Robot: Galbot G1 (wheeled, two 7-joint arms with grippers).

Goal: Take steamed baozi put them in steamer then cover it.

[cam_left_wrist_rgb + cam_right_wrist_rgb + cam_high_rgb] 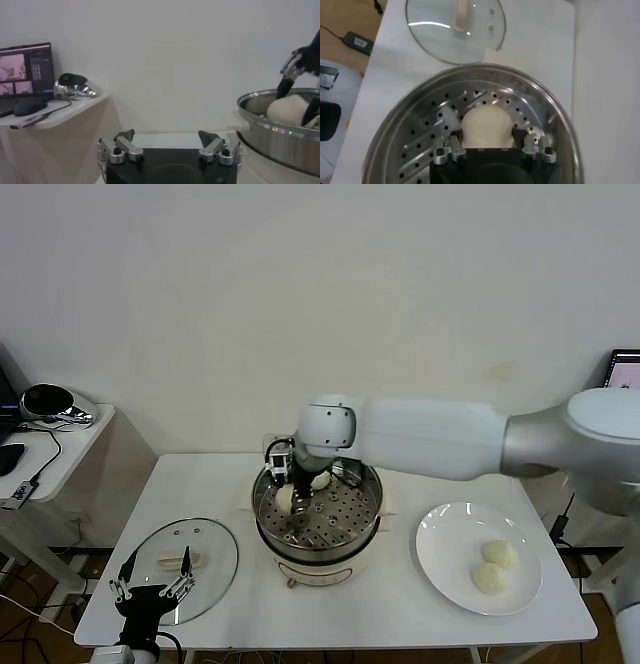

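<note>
White wall stands behind a white table (pixel 200 484), and the steamer (pixel 318 534) sits near the table's middle, a shiny steel pot on a white base. Four steamed baozi are in sight: two inside the steamer, one (pixel 286 498) between the right gripper's fingers and another (pixel 321 480) just behind it against the far wall of the pot, and two more (pixel 501 555) (pixel 489 578) touching each other on a white plate (pixel 440 536) to the right of the steamer. One cover (pixel 210 559), clear glass with a cream handle, lies flat on the table to the left of the steamer. The right arm reaches across from the right, its white forearm level above the plate, wrist bent down so the right gripper (pixel 289 496) dips into the pot. The right wrist view shows what the head view only hints at: the jaws are closed on either side of the bun, which sits low on the perforated tray (pixel 435 130), with the cover's handle (pixel 461 15) beyond the pot's rim. The left wrist view shows the same bun (pixel 290 110) side-on over the rim, plus a side desk (pixel 55 112) with a monitor (pixel 26 67). The left gripper (pixel 152 584) hovers high above the table, pointing nearly level, left of the steamer, fingers spread wide and empty.
</note>
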